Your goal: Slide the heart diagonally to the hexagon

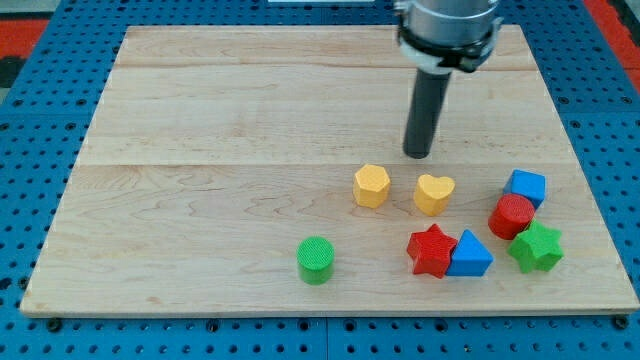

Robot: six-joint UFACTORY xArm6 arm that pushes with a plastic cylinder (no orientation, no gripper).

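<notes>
A yellow heart (434,193) lies on the wooden board right of centre. A yellow hexagon (371,185) lies just to its left, with a small gap between them. My tip (417,153) is the lower end of the dark rod. It stands a little above the heart in the view, slightly to its left and apart from it, and up and to the right of the hexagon.
A red star (431,250) and a blue triangle (470,255) touch below the heart. A blue cube (526,187), a red cylinder (512,216) and a green star (537,246) cluster at the right. A green cylinder (316,260) stands near the bottom edge.
</notes>
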